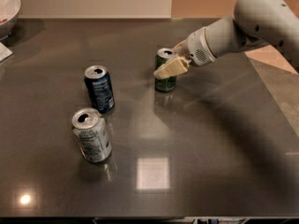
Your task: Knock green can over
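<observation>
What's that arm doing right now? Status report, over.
Gripper at green can, near its top. Can upright, not yet down. Blue can, silver can off left, not in the way.

Count on the table, 1 dark slab; cans, 3 in all, same size: 1 green can, 1 dark blue can, 1 silver-white can; standing upright, 3 of 3; silver tops showing, 3 of 3; bowls, 1, far left corner, cut by the frame edge; flat white item at the left edge, 1, kind not determinable; bright reflections on the slab, 2; my arm, 1, reaching in from the right; my gripper, 1, at the green can's upper part, overlapping its near side.
</observation>
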Controlling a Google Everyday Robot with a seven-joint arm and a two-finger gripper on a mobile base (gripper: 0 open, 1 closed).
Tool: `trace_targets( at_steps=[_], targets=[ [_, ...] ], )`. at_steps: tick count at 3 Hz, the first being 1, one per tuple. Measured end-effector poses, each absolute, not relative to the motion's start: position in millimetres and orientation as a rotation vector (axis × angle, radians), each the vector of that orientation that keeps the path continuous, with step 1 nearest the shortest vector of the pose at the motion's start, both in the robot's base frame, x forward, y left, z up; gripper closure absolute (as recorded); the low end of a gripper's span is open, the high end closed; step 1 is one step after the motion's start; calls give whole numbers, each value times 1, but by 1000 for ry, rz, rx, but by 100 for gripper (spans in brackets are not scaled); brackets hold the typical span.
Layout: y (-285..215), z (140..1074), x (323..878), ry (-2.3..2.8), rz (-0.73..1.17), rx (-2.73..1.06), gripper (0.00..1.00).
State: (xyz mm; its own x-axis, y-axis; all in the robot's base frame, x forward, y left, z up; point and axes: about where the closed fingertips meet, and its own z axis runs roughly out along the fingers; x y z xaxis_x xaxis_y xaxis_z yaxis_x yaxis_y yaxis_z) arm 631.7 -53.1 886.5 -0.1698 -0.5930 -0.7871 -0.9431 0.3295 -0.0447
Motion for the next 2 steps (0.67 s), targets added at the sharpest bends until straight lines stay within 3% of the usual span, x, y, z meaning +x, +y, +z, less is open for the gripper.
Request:
trace_targets(
  at_steps=[2],
  targets=[
    [-65,915,620,1926,511,-1408,88]
  ],
)
